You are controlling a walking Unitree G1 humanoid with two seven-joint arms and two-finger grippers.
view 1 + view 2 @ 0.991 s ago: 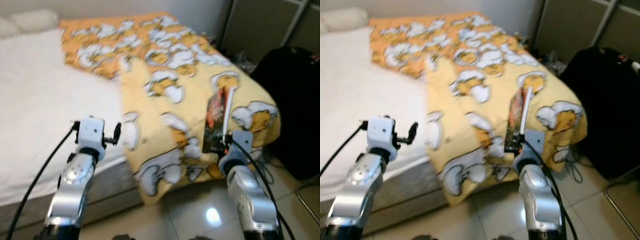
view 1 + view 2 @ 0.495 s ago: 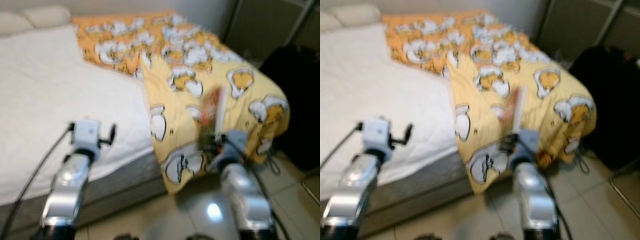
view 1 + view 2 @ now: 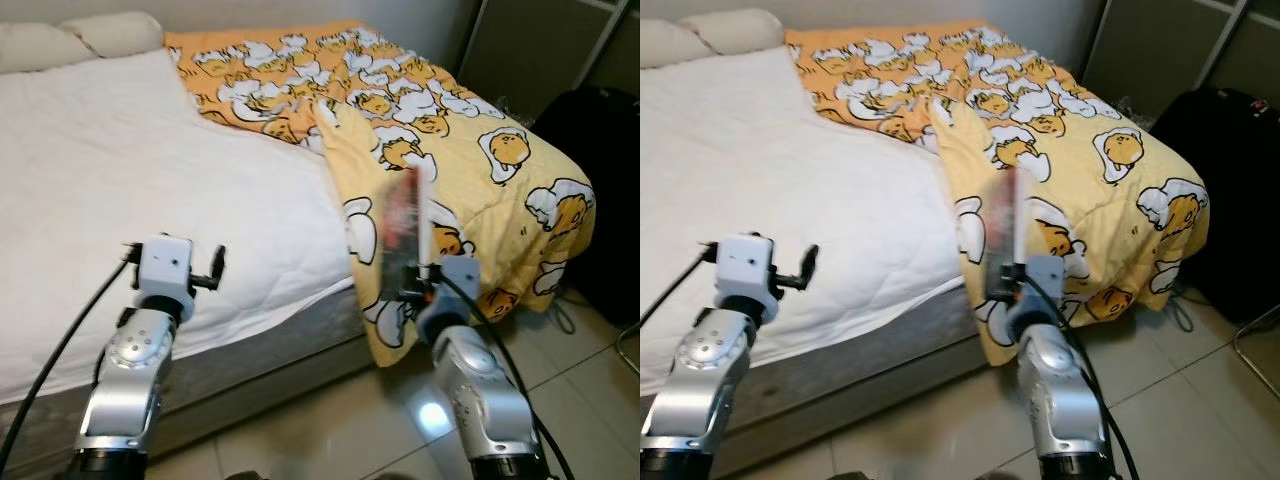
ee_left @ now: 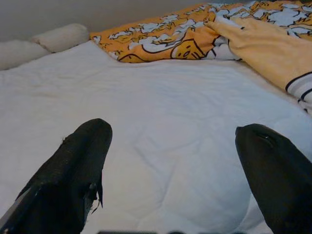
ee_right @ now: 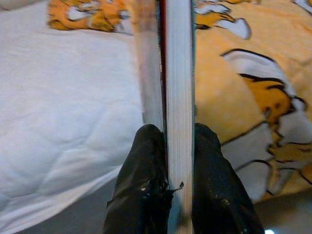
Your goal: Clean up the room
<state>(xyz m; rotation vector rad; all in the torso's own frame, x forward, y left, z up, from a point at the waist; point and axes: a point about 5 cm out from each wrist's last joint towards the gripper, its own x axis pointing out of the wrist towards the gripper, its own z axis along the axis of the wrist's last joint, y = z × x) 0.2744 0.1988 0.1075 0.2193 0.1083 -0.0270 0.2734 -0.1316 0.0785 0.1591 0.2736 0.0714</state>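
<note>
**Black fingers clamp a book upright at the foot of the bed**

Black rubber pads of the right gripper (image 5: 178, 161) press on both faces of a thin book (image 3: 405, 232), which stands on edge, its pale page block and dark red cover rising straight up from between the fingers (image 5: 141, 185). In the head views the book looks blurred, held in front of the robot above the bed's lower corner, where the yellow quilt (image 3: 470, 150) printed with white and orange cartoon figures hangs down over the mattress edge toward the tiled floor (image 3: 330, 420). The silver right arm (image 3: 485, 400) reaches up from below with a black cable running along it.

The left gripper (image 4: 170, 165) hangs over the bare white sheet (image 3: 150, 190), its two fingers spread wide with nothing between them; the wrist view looks along them across the sheet to the folded-back edge of the quilt. The left arm (image 3: 135, 360) is raised in front of the mattress side, near the grey base of the bed (image 3: 260, 350).

Two pale pillows (image 3: 80, 35) lie at the head of the bed against the wall. The quilt covers the far and right part of the mattress, and one corner is turned over so that its printed yellow underside shows. A black bag (image 3: 1240, 180) stands on the floor to the right of the bed, with a thin cord (image 3: 1180, 305) lying beside it.
</note>
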